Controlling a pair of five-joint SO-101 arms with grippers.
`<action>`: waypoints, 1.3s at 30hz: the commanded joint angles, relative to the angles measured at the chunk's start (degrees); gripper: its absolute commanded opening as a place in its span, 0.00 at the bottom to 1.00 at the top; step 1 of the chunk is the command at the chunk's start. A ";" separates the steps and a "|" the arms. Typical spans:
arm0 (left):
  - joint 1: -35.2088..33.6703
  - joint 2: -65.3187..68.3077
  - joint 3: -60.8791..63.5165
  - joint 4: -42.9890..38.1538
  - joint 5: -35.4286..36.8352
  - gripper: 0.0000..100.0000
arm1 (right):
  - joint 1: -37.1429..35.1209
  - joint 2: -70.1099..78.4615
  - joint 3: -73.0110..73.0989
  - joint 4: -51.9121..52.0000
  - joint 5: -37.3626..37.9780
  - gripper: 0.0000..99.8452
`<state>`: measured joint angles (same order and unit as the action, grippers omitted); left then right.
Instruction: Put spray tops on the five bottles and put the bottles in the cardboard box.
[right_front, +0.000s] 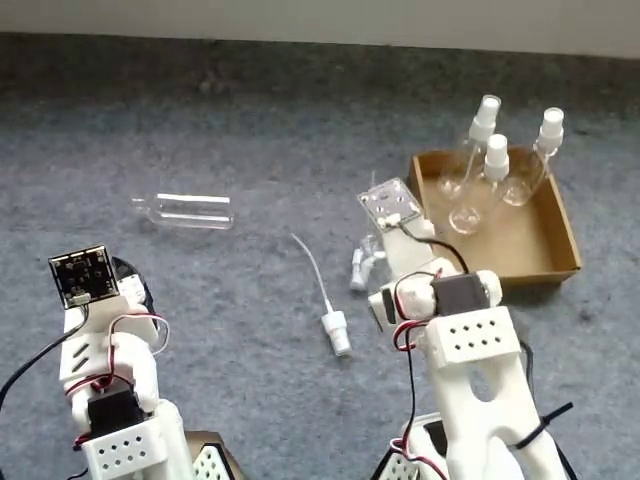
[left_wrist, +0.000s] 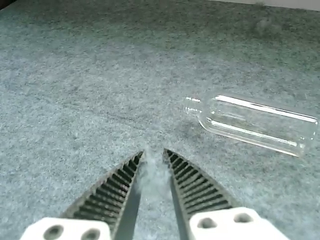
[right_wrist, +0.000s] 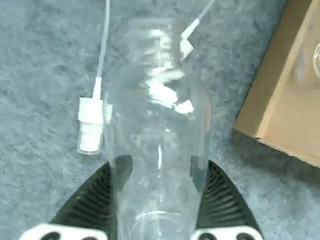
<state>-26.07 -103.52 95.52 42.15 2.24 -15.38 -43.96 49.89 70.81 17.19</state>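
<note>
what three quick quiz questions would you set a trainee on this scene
1. How many capped bottles are in the cardboard box?
2. True or false: the left gripper holds the topless bottle that lies on the carpet.
3. What is between the right gripper fingers? A: a clear bottle. B: a loose spray top. C: the box wall.

Key: 1 three; 2 false, its fingers are apart with nothing between them and the bottle lies clear of them; 3 A.
</note>
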 joint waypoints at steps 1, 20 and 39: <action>1.45 -0.84 0.31 -0.88 -0.62 0.01 | 3.30 -1.63 6.55 -8.31 -0.62 0.04; 1.45 -0.84 0.31 -0.88 -0.62 0.01 | 4.35 -1.54 18.95 -11.38 2.73 0.22; 1.54 -0.84 0.31 -0.88 -0.62 0.01 | -0.40 -1.45 11.12 -8.57 3.52 0.28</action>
<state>-25.71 -103.52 95.52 42.15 2.24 -13.45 -43.96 67.12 60.53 20.00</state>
